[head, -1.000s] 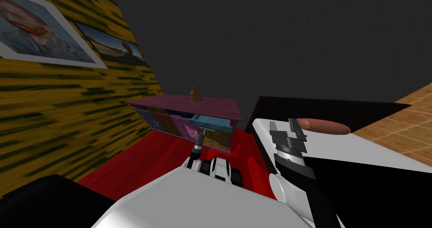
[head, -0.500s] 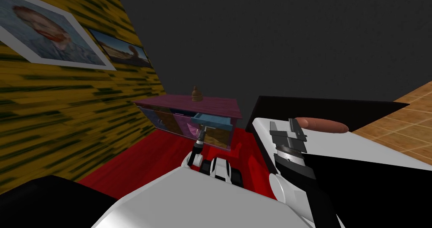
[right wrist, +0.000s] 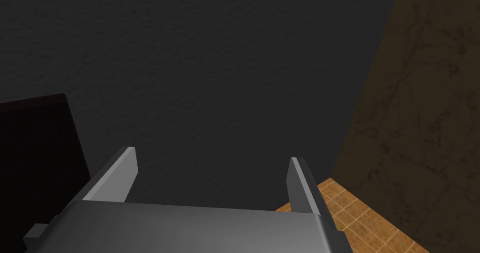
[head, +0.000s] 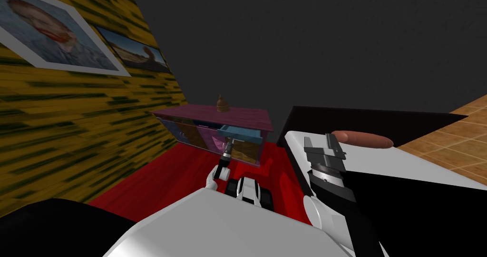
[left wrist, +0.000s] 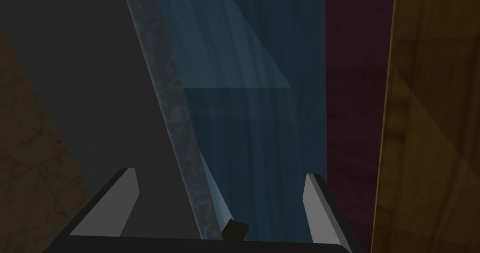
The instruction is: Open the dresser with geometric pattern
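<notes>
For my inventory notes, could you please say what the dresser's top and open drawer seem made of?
Dresser top: probably wood stained purple, matte; faint grain streaks. Drawer: likely blue-painted wood, matte; lengthwise grain lines in the left wrist view.

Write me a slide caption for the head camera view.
Left hand at the blue drawer, which stands partly out of the purple-topped dresser by the yellow wall.
</notes>
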Tool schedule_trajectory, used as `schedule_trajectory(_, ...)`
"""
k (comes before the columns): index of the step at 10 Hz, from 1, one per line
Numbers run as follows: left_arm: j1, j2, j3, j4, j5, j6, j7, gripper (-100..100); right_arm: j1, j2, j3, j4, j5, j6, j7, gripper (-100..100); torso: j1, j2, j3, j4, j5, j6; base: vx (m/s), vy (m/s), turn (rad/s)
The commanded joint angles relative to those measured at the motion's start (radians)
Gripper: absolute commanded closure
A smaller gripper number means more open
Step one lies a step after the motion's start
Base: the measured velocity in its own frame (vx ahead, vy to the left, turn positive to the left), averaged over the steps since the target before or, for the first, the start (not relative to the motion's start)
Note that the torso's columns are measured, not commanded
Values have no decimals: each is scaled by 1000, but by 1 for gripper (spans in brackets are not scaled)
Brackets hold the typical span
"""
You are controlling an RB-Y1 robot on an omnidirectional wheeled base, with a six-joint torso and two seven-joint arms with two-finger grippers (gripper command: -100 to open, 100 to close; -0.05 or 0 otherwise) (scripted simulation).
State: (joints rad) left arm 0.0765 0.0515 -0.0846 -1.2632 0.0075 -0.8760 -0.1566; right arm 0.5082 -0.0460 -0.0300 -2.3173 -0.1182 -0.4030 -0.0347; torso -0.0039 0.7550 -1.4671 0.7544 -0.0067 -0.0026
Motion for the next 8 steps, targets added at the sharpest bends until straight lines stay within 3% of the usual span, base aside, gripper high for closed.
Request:
schedule_trajectory(1,-38,3,9,0,3,-7,0,-100,0,0,0,0,0,0,0,0,-1,1,1,1,-1,-1,-17,2,-7)
schedule_trajectory(2,-21,3,4,14,2,14,3,-100,0,0,0,0,0,0,0,0,0,-1,0,0,0,-1,0,0,0)
schedule_trajectory(3,-19,3,4,22,2,13,4,0,0,0,0,0,0,0,0,0,0,-4,-2,-4,2,0,0,0,0)
schedule_trajectory(8,-8,3,3,35,3,26,4,0,0,0,0,0,0,0,0,0,3,-15,-8,-15,6,3,0,0,0)
